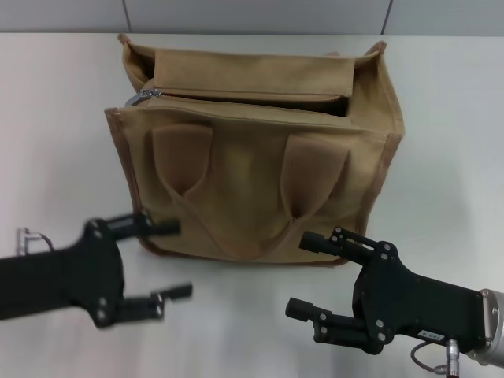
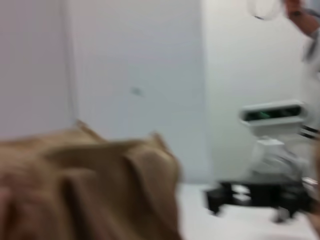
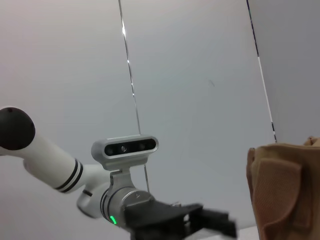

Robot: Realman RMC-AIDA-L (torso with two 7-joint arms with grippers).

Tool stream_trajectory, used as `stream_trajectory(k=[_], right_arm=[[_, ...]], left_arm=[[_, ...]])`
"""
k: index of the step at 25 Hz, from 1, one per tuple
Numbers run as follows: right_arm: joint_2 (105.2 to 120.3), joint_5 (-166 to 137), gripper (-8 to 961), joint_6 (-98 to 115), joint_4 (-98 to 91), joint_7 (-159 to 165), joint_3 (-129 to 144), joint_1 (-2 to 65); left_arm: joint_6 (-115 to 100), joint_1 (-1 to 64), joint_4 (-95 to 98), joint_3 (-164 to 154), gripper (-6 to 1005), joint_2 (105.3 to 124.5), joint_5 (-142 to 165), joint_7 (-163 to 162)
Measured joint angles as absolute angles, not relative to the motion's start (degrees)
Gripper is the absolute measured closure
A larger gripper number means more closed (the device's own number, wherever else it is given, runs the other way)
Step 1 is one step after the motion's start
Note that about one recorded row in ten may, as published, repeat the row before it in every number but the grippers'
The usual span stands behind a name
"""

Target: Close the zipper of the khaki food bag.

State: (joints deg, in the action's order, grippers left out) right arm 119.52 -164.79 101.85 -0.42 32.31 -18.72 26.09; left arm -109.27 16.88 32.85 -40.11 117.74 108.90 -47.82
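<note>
From my seat the worktop [image 1: 63, 118] carried the khaki food bag [image 1: 260, 165] mid-frame. My left tool [image 1: 175, 260] at lower left and right tool [image 1: 303, 274] at lower right both gaped wide, gripping nothing. The zipper [image 1: 144, 97] pull sat at the bag's upper left.

Place: a robot lab or test room, by the look of it.
Surface: a plain white table [image 1: 63, 118] with a lone tan bag [image 1: 260, 157] on it.
Walls: bare pale grey panels [image 3: 190, 75] with thin seams between them.
Equipment: black robot grippers, a white robot arm [image 3: 45, 157] carrying a camera bar [image 3: 125, 147] on its wrist.
</note>
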Motion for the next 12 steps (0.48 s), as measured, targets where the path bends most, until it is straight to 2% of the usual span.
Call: stream_trajectory(k=[9, 12], right_arm=[[119.61, -164.8, 163, 101.2, 2.1, 29.4, -18.7, 25.9], [119.62, -164.8, 163, 101.2, 2.3, 29.2, -18.7, 25.9]], left_arm=[[-111.7, 16.0, 23.4, -12.3, 226, 118.24, 105.5, -43.9], [-111.3, 16.0, 23.0, -11.5, 227, 118.23, 105.4, -43.9]])
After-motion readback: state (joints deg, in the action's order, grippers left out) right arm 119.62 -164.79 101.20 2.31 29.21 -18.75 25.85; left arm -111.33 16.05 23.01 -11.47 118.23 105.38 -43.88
